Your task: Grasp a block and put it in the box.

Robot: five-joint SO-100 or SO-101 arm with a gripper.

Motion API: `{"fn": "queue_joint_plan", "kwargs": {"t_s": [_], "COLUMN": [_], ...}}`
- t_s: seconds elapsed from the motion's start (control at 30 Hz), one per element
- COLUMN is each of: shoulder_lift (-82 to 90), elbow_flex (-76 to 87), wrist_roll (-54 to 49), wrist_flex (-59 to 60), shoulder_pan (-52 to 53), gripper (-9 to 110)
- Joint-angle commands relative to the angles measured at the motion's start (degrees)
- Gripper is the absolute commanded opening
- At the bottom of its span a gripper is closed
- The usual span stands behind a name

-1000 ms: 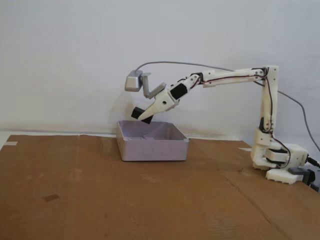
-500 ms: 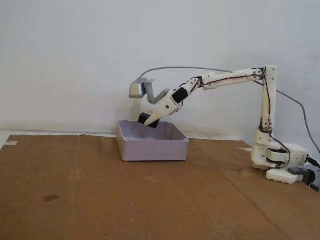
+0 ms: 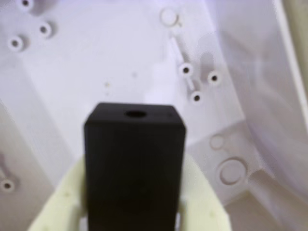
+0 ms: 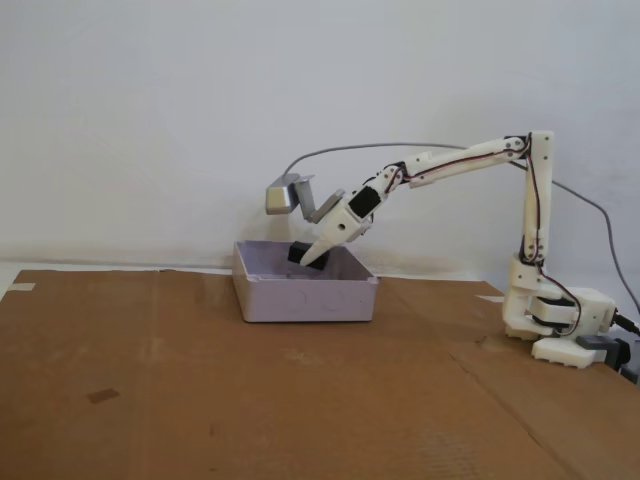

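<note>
The matte black block (image 3: 134, 163) fills the lower middle of the wrist view, clamped between my cream fingers (image 3: 62, 202). In the fixed view my gripper (image 4: 308, 258) is shut on the block (image 4: 300, 251) and tilts down to the left, its tip at the rim of the pale lavender-grey box (image 4: 305, 296). The block hangs partly inside the box opening, over the middle. Below the block, the wrist view shows the box floor (image 3: 96, 62) with small screw holes and moulded rings. Whether the block touches the floor cannot be told.
The box stands on a brown cardboard sheet (image 4: 250, 400) at the back centre, near a white wall. The arm's base (image 4: 555, 325) sits at the right edge with cables behind it. A silver-grey camera housing (image 4: 283, 197) juts above the gripper.
Over the last second the gripper has carried the block down and to the right, from above the box's left rear rim into the box opening.
</note>
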Motion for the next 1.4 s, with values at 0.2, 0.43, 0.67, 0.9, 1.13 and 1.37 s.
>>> {"fn": "queue_joint_plan", "kwargs": {"t_s": [0.2, 0.43, 0.67, 0.9, 1.13, 1.37], "shoulder_lift": [5.4, 3.4, 1.6, -0.1, -0.4, -0.4], "elbow_flex": [-2.4, -2.4, -2.5, -2.5, -2.3, -1.7], "wrist_roll": [-0.8, -0.8, -0.8, -0.8, -0.8, -0.8], "wrist_flex": [-2.2, -2.3, -2.3, -2.3, -2.3, -2.3], "shoulder_pan": [-2.0, -2.1, -2.1, -2.0, -2.6, -2.9], "gripper": [4, 4, 3, 4, 4, 4]}}
